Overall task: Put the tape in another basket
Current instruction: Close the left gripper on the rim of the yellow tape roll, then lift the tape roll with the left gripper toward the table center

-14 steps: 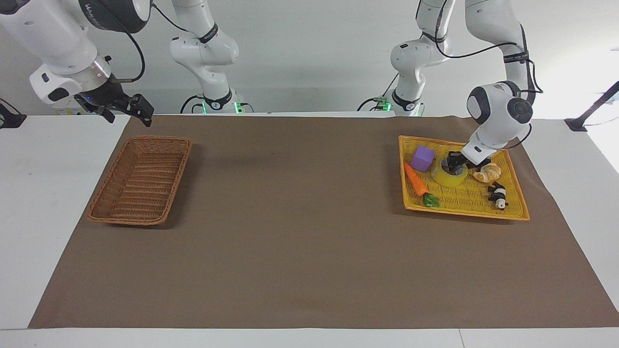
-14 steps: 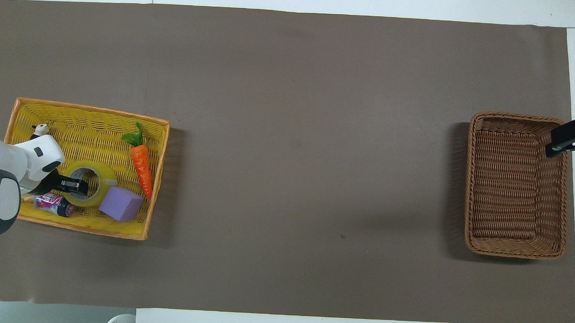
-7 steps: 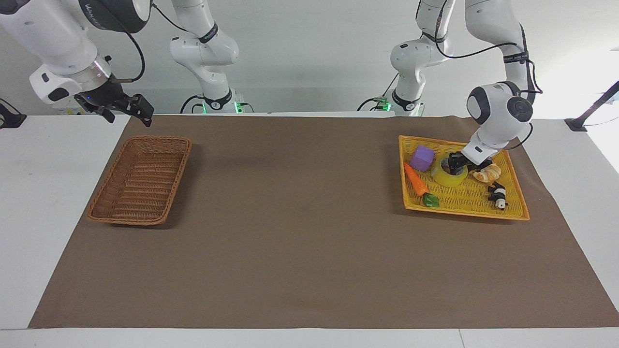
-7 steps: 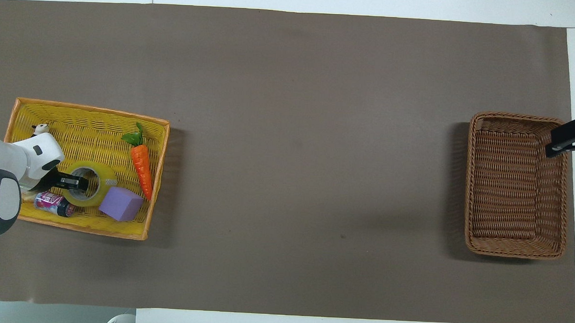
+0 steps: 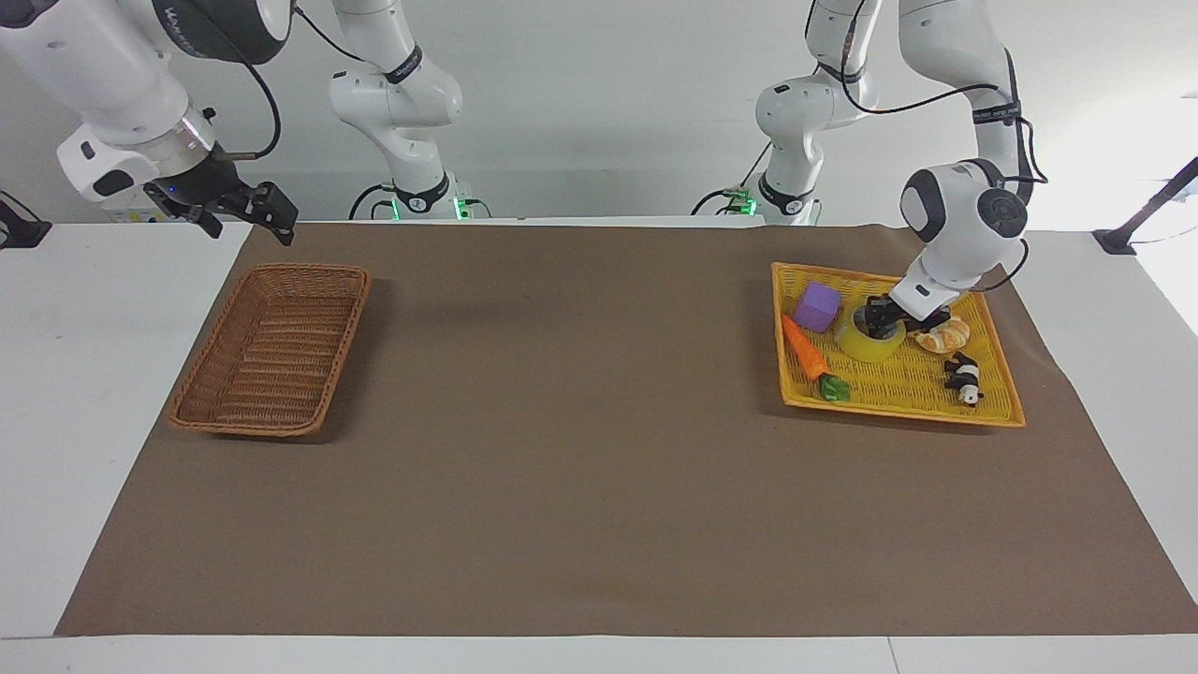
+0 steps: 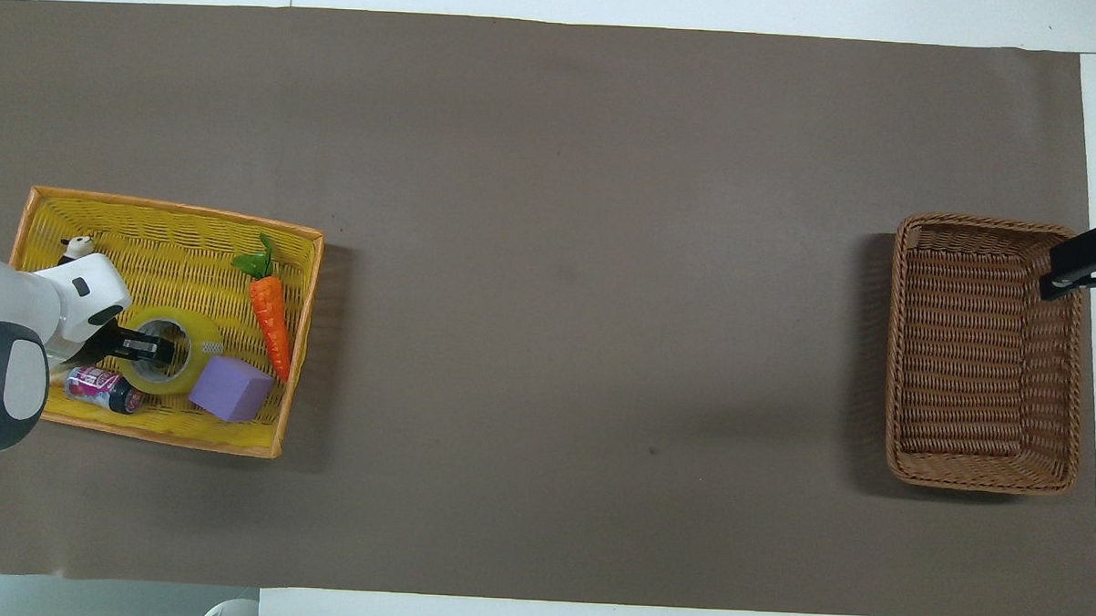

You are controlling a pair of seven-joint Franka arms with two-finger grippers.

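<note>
The yellow tape (image 5: 859,348) lies in the flat yellow tray (image 5: 898,408) at the left arm's end of the table; in the overhead view the tape (image 6: 202,341) sits beside a purple cube. My left gripper (image 5: 880,323) is down at the roll, part open astride its wall with one finger inside the ring; it also shows in the overhead view (image 6: 150,347). The brown wicker basket (image 5: 348,323) stands empty at the right arm's end, also in the overhead view (image 6: 894,357). My right gripper (image 5: 245,225) waits open in the air over the basket's outer rim (image 6: 1083,263).
In the tray (image 6: 169,208) with the tape are a purple cube (image 5: 818,306) (image 6: 231,389), a toy carrot (image 5: 805,348) (image 6: 271,321), a croissant (image 5: 945,334), a small panda (image 5: 964,379) (image 6: 76,248) and a small pink-labelled bottle (image 6: 98,389). A brown mat covers the table.
My left gripper has shifted slightly at the tape, and the roll has nudged with it. The right arm has not moved.
</note>
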